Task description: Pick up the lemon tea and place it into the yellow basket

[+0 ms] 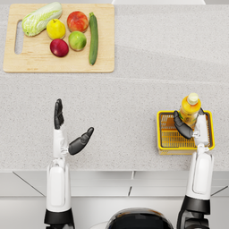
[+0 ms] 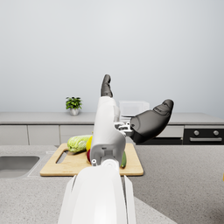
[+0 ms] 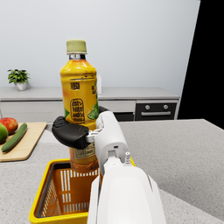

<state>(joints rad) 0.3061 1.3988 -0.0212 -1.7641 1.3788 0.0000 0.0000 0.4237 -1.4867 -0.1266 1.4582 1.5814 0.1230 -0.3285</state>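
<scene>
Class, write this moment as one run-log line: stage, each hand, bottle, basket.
stage: placing | right hand: holds lemon tea bottle upright | bottle: over yellow basket, not released | left hand: open, empty

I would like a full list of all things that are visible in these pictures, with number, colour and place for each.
lemon tea bottle: 1, orange with pale green cap, upright, over the basket, in the right hand
yellow basket: 1, yellow, on the counter at right
cutting board: 1, light wood, far left of the counter
cabbage: 1, pale green, on the board
lemon: 1, yellow, on the board
apples: 3, one red-orange, one dark red, one green, on the board
cucumber: 1, dark green, on the board's right side
potted plant: 1, green, on the back counter
left hand: 1, dark, fingers apart, holds nothing
right hand: 1, dark, grips the bottle
</scene>
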